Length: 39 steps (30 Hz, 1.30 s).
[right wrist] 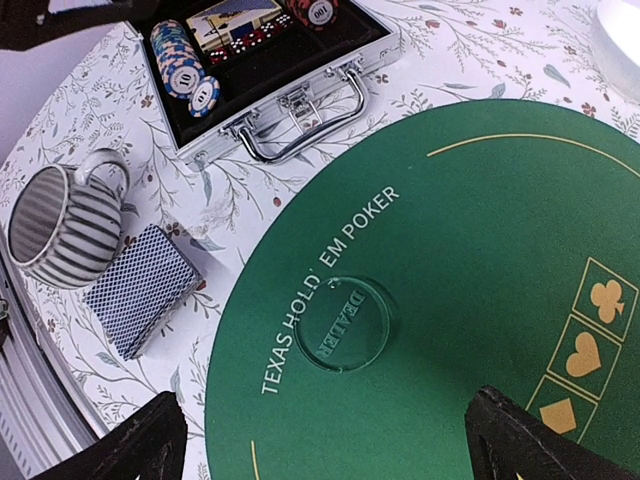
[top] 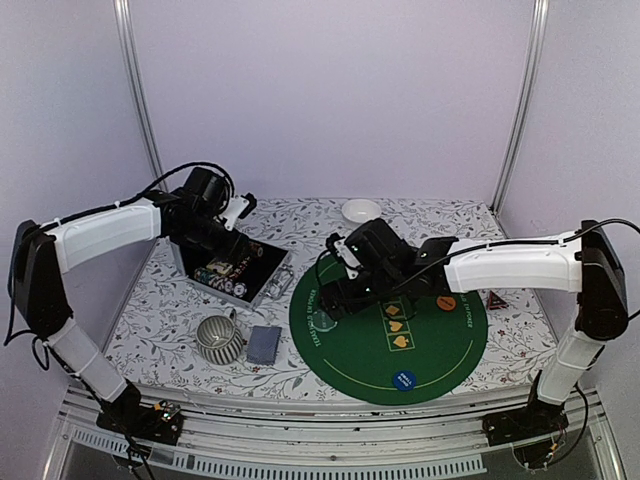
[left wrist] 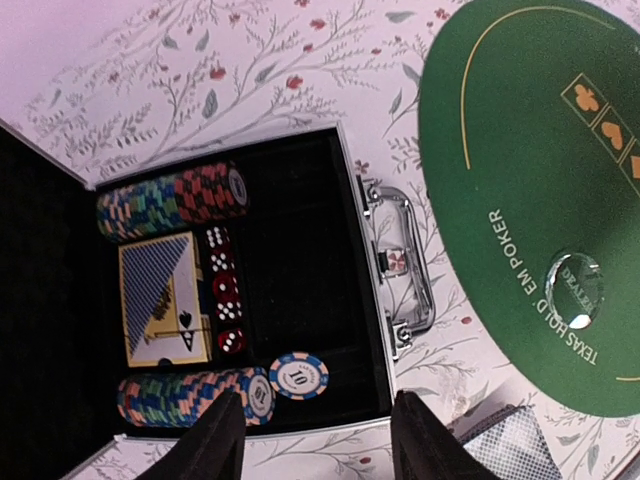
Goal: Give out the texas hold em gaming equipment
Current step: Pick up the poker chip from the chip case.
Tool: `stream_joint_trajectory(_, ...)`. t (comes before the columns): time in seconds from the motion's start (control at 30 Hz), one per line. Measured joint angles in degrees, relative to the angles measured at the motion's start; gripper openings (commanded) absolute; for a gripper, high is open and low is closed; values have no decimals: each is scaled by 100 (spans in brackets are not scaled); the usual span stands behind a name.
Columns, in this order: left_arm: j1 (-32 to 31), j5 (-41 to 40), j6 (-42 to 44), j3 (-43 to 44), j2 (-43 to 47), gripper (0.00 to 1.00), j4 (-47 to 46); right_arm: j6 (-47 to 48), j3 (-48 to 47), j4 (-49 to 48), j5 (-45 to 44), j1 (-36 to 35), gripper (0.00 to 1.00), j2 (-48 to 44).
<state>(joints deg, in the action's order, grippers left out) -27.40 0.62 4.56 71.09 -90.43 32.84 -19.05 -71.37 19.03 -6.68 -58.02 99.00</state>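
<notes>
Green felt fills the lower right of my top view: the round poker mat point(top: 440, 350), with a blue chip point(top: 404, 379) at its near edge. Left of the mat, a deck of blue-backed cards point(top: 264, 344) lies flat on the flowered cloth point(top: 150, 320), just beside the ribbed grey mug point(top: 220, 338).

Further in, the right wrist camera shows a clear dealer button point(right wrist: 345, 325) on the felt beside the printed lettering. My right gripper point(right wrist: 328, 405) hangs above it, fingers spread wide and holding nothing. An orange chip point(top: 446, 302) sits near the mat's far right edge, and a small red triangular marker point(top: 497, 298) lies on the cloth just past it.

Upper left of centre, the aluminium case point(left wrist: 372, 300) lies open. It holds two rows of striped chips point(left wrist: 170, 200), a boxed deck point(left wrist: 165, 300), red dice point(left wrist: 225, 290) and one loose chip point(left wrist: 298, 375). My left gripper point(left wrist: 316, 400) is over the case's lower rim in the wrist view, fingers parted, nothing between them.

A white bowl point(top: 361, 210) sits at the table's far edge.
</notes>
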Motion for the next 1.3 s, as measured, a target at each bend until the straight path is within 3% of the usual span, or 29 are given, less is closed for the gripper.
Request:
stream_joint_trajectory(0.27,-315,-616,-828,133,-968,40,595,254,0,-151,103,22,99,387)
stream_joint_trajectory(0.43,-321,-1019,-1045,483,-1244,48,763,326,15,-201,160,55,99,393)
stream_joint_trajectory(0.6,-341,-1099,-1080,1034,-1628,48,1021,323,114,-258,256,63,99,391)
stream_joint_trajectory(1.07,-352,-1285,-973,706,-2057,51,966,81,549,-299,389,66,99,188)
stream_joint_trajectory(1.2,-356,-1222,-881,728,-2435,49,953,50,549,-295,352,66,99,166)
stream_joint_trajectory(1.3,-358,-1255,-859,741,-2448,41,977,26,549,-273,345,66,99,166)
